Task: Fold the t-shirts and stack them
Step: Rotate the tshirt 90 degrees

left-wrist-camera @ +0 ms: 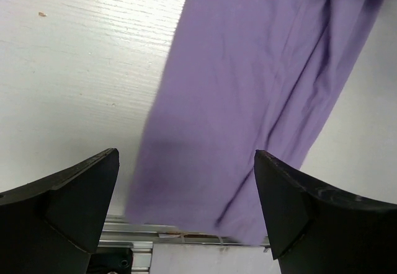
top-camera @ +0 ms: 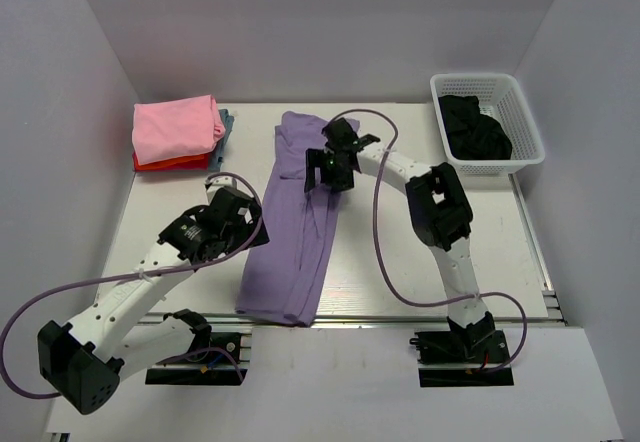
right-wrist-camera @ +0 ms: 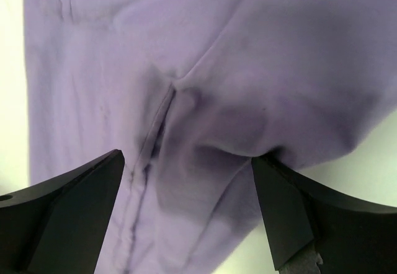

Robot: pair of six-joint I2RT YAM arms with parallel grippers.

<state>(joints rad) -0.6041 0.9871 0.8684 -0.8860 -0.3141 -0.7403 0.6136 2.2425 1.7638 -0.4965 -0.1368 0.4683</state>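
A lavender-purple t-shirt (top-camera: 298,224) lies folded into a long strip down the table's middle, from the back to the front edge. It runs through the left wrist view (left-wrist-camera: 248,88) and fills the right wrist view (right-wrist-camera: 205,75). My left gripper (top-camera: 243,224) is open and empty just left of the strip's middle, above the table. My right gripper (top-camera: 330,170) is open over the strip's upper part, its right finger at a raised fold. A folded stack sits at the back left: a pink shirt (top-camera: 176,129) on top, a red one (top-camera: 160,163) beneath, a grey-blue edge (top-camera: 226,122) at its right.
A white lattice basket (top-camera: 520,112) at the back right holds dark cloth (top-camera: 474,129). The table's metal front rail (top-camera: 400,320) runs along the near edge, and shows in the left wrist view (left-wrist-camera: 180,234). White walls enclose the table on three sides.
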